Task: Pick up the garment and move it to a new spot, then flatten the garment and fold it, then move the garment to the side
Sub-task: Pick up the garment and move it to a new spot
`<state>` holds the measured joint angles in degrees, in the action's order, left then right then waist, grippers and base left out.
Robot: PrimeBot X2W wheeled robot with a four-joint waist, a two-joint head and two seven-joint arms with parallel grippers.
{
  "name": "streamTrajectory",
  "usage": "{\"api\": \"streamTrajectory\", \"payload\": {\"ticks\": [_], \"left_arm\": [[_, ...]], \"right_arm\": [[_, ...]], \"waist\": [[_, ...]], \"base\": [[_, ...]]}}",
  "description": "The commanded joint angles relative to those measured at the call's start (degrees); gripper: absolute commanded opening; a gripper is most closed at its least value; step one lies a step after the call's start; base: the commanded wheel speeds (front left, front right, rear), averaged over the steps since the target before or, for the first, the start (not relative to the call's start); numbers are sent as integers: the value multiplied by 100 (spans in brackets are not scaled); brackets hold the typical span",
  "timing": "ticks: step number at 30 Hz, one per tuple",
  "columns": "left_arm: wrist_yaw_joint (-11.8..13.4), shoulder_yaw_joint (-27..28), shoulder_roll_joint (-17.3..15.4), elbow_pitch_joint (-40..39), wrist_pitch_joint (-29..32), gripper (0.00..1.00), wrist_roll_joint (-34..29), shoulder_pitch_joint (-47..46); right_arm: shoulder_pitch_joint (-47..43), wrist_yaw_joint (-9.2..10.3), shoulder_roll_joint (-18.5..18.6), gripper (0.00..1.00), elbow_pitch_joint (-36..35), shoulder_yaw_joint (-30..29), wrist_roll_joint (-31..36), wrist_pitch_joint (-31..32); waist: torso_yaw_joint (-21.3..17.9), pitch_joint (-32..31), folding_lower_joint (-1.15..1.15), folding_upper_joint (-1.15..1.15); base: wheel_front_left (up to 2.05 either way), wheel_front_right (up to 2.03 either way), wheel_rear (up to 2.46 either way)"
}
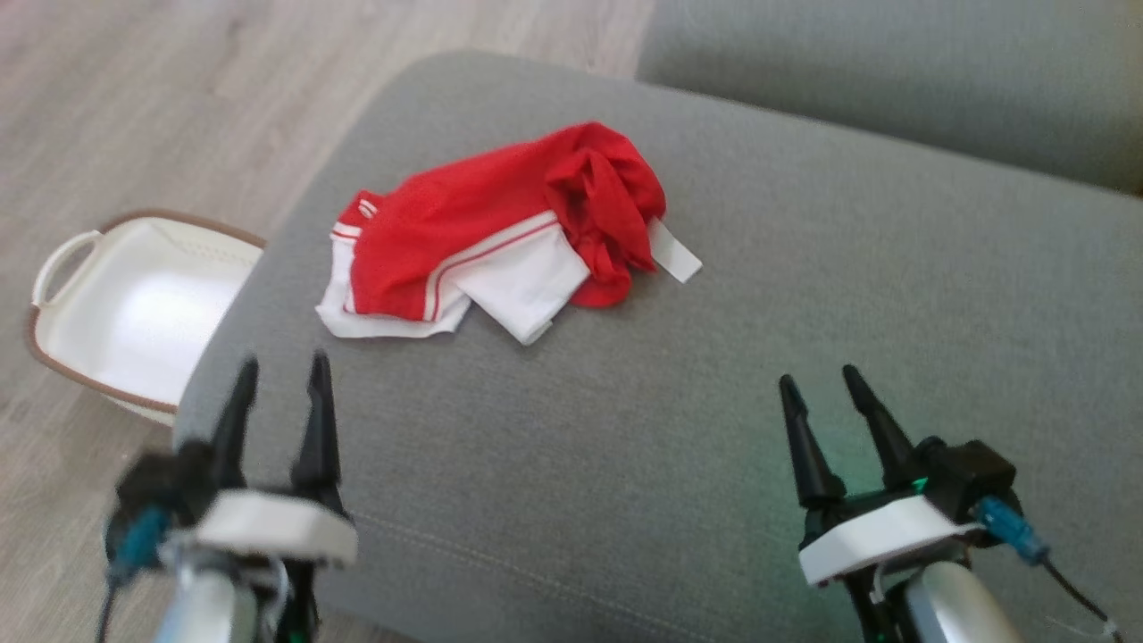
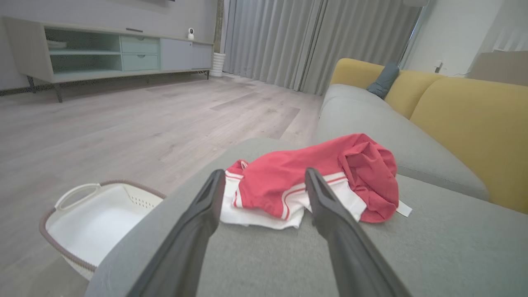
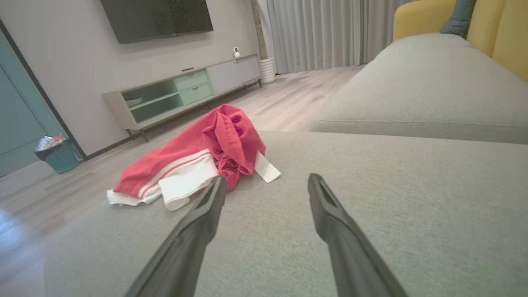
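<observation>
The garment (image 1: 500,237) is a crumpled red piece with white trim and stripes, lying on the grey sofa cushion (image 1: 625,429) toward its far left part. In the left wrist view the garment (image 2: 313,177) sits just beyond the fingertips; in the right wrist view the garment (image 3: 194,165) lies ahead to the left. My left gripper (image 1: 281,375) hovers open near the cushion's left front edge, short of the garment. My right gripper (image 1: 817,379) is open too, over bare cushion to the garment's right and nearer me. Neither touches the cloth.
A white laundry basket (image 1: 134,304) with a brown rim stands on the wood floor left of the cushion. A second grey cushion (image 1: 893,80) lies behind. Yellow sofa backs (image 2: 474,123) rise on the far side. A TV cabinet (image 3: 181,95) stands across the room.
</observation>
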<state>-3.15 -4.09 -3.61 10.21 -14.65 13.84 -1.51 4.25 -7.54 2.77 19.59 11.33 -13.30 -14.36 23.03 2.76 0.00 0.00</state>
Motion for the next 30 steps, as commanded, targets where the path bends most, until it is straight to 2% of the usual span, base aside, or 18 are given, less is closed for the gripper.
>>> {"api": "streamTrajectory", "payload": {"ticks": [1,6,10,12,17,21,23,30], "left_arm": [[-40,242,-128,-137,-35,100,-57,-488],[-285,148,-688,529,-9,100,-158,-1438],[-405,-107,-1131,1221,308,100,21,-2280],[-426,-429,-1363,1515,512,100,139,-2640],[-432,-1669,-2102,2069,952,100,807,-3350],[-432,-2481,-2596,2423,1081,100,1288,-3854],[-433,-2796,-2810,2683,1128,100,1338,-4087],[-433,-3535,-3045,3495,1108,100,1665,-4652]], "right_arm": [[337,5,10,100,-171,67,63,-63],[581,5,10,100,-267,-185,361,-12],[805,5,10,100,-408,-346,548,62],[885,5,10,100,-469,-422,594,76],[1026,5,10,100,-587,-476,678,110],[1105,5,10,100,-673,-507,722,121],[1146,5,10,100,-710,-510,738,123],[1260,5,10,100,-786,-529,753,110]], "waist": [[-151,214,0,0],[-374,736,0,0],[-614,1155,0,0],[-726,1322,0,0],[-1008,1690,0,0],[-1185,1934,0,0],[-1269,2040,0,0],[-1497,2268,0,0]], "base": [[0,0,0],[0,0,0],[0,0,0],[0,0,0],[0,0,0],[0,0,0],[0,0,0],[0,0,0]]}}
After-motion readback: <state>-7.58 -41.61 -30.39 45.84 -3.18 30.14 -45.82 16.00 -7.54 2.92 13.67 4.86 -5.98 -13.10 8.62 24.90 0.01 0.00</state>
